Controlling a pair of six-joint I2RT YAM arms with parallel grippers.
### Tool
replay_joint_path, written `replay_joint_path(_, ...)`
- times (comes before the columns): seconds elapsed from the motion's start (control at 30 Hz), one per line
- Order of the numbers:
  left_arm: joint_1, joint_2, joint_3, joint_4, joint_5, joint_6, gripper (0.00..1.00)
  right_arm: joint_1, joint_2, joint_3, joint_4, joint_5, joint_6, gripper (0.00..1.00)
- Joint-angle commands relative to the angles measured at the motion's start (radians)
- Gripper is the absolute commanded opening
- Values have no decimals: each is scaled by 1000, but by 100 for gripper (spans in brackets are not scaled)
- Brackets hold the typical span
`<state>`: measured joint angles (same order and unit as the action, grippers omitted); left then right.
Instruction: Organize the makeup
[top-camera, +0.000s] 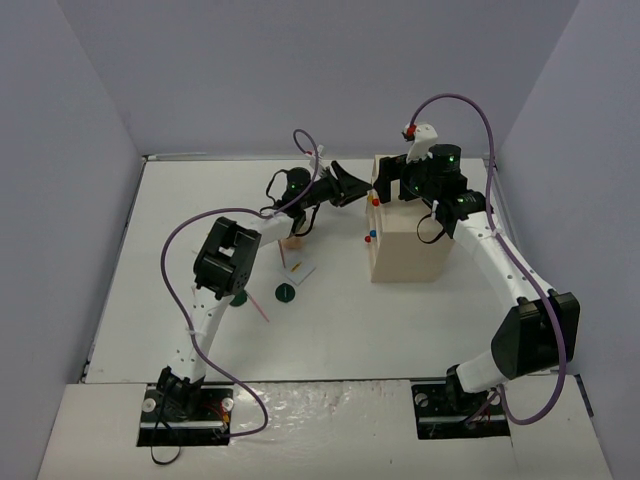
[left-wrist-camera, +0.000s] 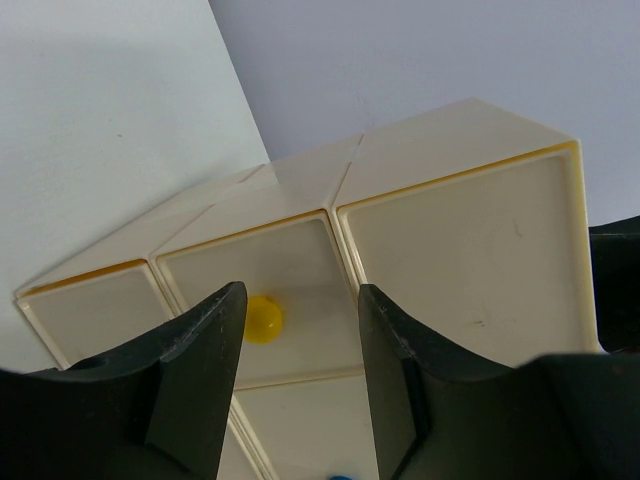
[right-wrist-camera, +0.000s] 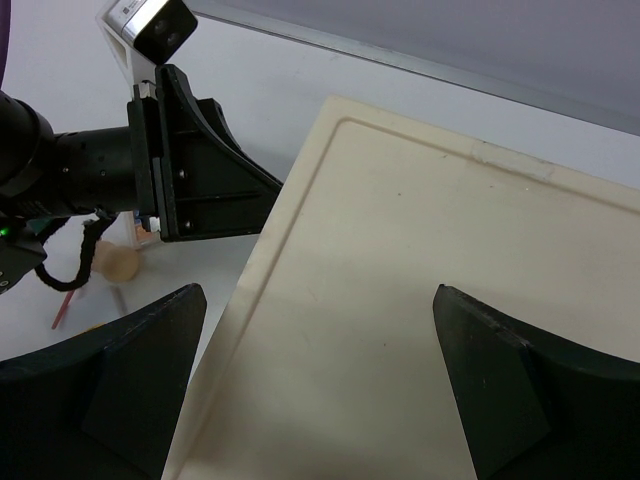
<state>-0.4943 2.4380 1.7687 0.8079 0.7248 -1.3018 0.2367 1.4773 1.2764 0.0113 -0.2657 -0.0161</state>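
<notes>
The left claw (left-wrist-camera: 300, 305) is held half spread astride the yellow knob (left-wrist-camera: 264, 318) of the box (top-camera: 410, 250), nothing being pinched; the right claw (right-wrist-camera: 320, 295) is spread wide over the box top; a disc (top-camera: 285, 293), card (top-camera: 300, 268) and pencil (top-camera: 259, 309) are seen on the bench (top-camera: 180, 220); a second disc (top-camera: 239, 297) is half hidden by the left arm (top-camera: 225, 255).

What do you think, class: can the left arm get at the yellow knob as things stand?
Probably yes. The left wrist view shows the yellow knob on the drawer box lying just ahead, between the open fingers of the left gripper, with nothing blocking.
</notes>
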Motion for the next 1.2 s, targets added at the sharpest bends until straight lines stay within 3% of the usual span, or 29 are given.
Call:
replay_joint_path(0.0, 12, -73, 30, -46, -31, 68, 44, 4, -13, -7, 59, 8, -8, 95)
replay_joint_path(0.33, 35, -69, -26, 70, -45, -20, 36, 4, -9, -9, 59, 4, -5, 95)
replay_joint_path(1.17, -6, -35, 57, 10, 48, 13, 36, 4, -9, -12, 58, 9, -15, 95)
